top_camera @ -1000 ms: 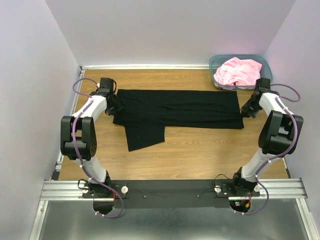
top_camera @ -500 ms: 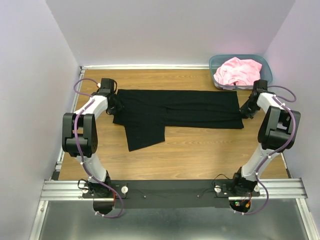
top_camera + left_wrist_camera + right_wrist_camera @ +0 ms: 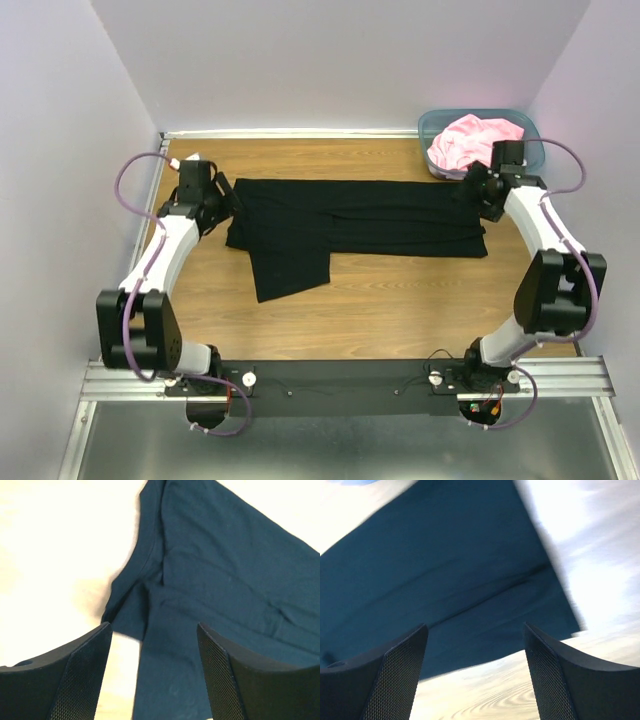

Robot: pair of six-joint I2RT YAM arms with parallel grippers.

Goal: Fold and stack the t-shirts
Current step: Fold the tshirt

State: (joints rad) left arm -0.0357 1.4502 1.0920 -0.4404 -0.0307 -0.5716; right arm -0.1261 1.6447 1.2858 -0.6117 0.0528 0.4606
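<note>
Left gripper [image 3: 152,626] and right gripper [image 3: 474,626], jaws apart and empty, over opposite ends of the black t-shirt [image 3: 370,222]; pink t-shirt [image 3: 478,142] just beyond the right gripper.

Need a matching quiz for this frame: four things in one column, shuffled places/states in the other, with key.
Things:
1. black t-shirt
2. pink t-shirt
3. teal bin
4. left end effector

Places/states:
A. far right corner
B. open, holding nothing
C. spread flat on the table
D. bunched up inside a container

Pairs: 1-C, 2-D, 3-A, 4-B
</note>
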